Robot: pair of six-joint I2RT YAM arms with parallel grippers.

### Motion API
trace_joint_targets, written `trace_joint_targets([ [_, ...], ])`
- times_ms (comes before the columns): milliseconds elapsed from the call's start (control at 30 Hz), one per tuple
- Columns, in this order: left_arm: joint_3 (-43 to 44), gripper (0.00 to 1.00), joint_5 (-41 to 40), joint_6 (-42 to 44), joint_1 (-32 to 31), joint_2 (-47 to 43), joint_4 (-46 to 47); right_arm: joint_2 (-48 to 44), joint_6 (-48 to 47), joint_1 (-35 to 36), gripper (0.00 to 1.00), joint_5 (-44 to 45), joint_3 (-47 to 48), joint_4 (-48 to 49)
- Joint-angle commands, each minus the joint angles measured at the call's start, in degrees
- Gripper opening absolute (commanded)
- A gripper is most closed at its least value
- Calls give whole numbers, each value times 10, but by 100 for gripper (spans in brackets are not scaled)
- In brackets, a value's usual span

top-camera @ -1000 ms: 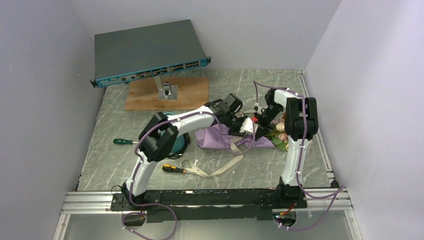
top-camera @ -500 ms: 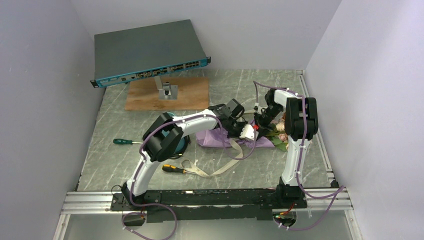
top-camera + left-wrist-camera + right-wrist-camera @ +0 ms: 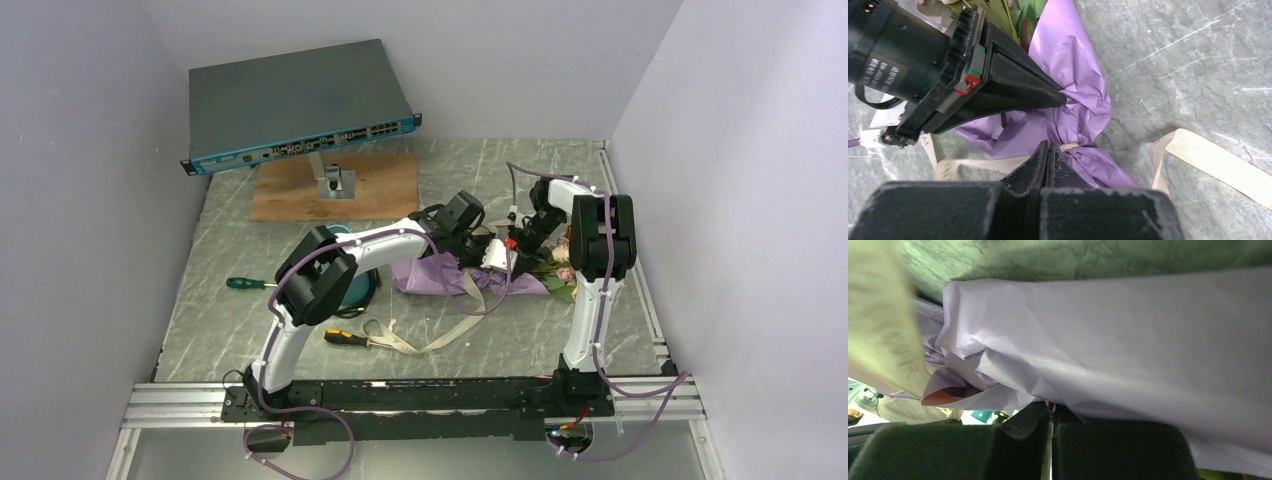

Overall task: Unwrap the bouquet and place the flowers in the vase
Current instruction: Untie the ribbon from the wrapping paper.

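As seen from above, the bouquet [image 3: 455, 275] lies on its side on the grey marbled desk [image 3: 220, 330], right of centre, with its flowers [image 3: 558, 268] toward the right arm. The left gripper [image 3: 485, 258] and right gripper [image 3: 512, 245] meet over its middle. The teal vase [image 3: 356, 287] stands left of the bouquet, mostly hidden behind the left arm. A cream ribbon [image 3: 450, 335] trails toward the near edge, beside a yellow-handled screwdriver [image 3: 345, 338]. A green-handled screwdriver [image 3: 245, 283] lies farther left, and a network switch [image 3: 300, 105] sits on a stand over a wooden board [image 3: 380, 190] at the back. In the left wrist view, the left jaws are clenched, tips against the tied neck of the purple wrapping paper [image 3: 1073, 65]; whether they pinch anything cannot be told. The right jaws grasp a bunched fold of that paper. In the right wrist view, pale paper fills the frame above the right jaws, which are pressed together.
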Motion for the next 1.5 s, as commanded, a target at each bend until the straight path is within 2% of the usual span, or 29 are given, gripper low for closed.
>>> trace_joint_targets([
  [0,15,0,60,15,-4,-55,41,36,-8,2,0,98,-11,146],
  [100,10,0,76,44,-5,-65,17,36,-9,2,0,97,-10,145],
  [167,3,0,71,24,-5,-69,25,36,-9,2,0,97,-10,146],
  [267,16,8,54,-11,-1,-60,16,36,-9,2,0,97,-10,147],
  [367,29,0,43,-43,11,-49,7,36,-9,2,0,97,-11,147],
  [467,20,0,36,-62,26,-52,15,35,-9,2,0,98,-12,147],
  [733,-24,0,43,-3,41,-79,-30,37,-9,2,0,98,-9,145],
  [867,-32,0,15,-14,40,-77,-14,36,-8,2,0,99,-11,147],
  [933,-27,7,6,-31,40,-77,4,36,-8,2,0,98,-11,147],
  [1000,-33,23,8,-37,40,-84,34,36,-8,2,0,98,-11,147],
  [1067,-40,31,14,-26,34,-93,54,37,-9,2,0,98,-10,146],
  [1300,-37,30,25,38,9,-89,27,36,-7,2,0,98,-10,147],
  [1467,1,30,9,90,-4,-52,-16,37,-7,2,0,98,-9,146],
])
